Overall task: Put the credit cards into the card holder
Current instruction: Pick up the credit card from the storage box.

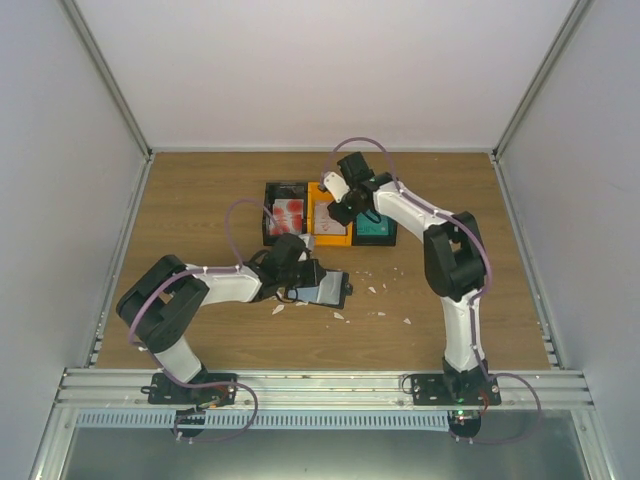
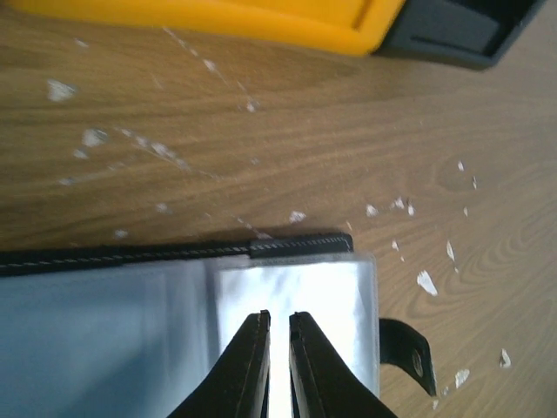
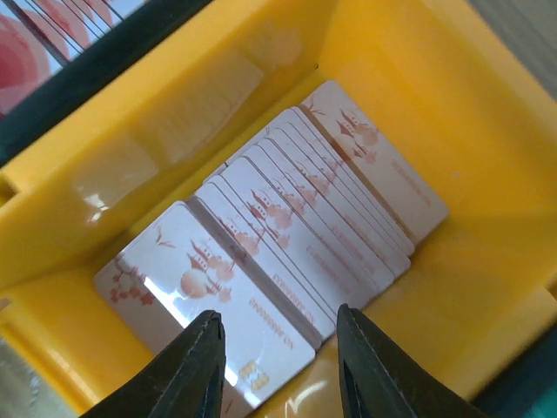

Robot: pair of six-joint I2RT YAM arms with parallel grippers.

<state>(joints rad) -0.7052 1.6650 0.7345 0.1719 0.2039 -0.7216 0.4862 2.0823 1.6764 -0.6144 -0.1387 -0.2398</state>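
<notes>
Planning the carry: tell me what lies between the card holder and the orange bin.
Just wooden table strewn with white scraps between card holder and orange bin; left wrist view shows it.

Brown wood-grain tabletop [image 1: 200, 200]. Mid-back, a touching row: left-hand black plastic bin [image 1: 284, 213], orange plastic bin [image 1: 322, 216], right-hand black plastic bin [image 1: 380, 234]. Nearer, black folding card holder [image 1: 328, 292] lying open; small white scraps [image 1: 407, 322] scattered around.

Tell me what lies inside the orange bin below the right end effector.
The orange bin holds an overlapping row of pale credit cards with a reddish print. The bin floor under them and each card's covered part are hidden.
</notes>
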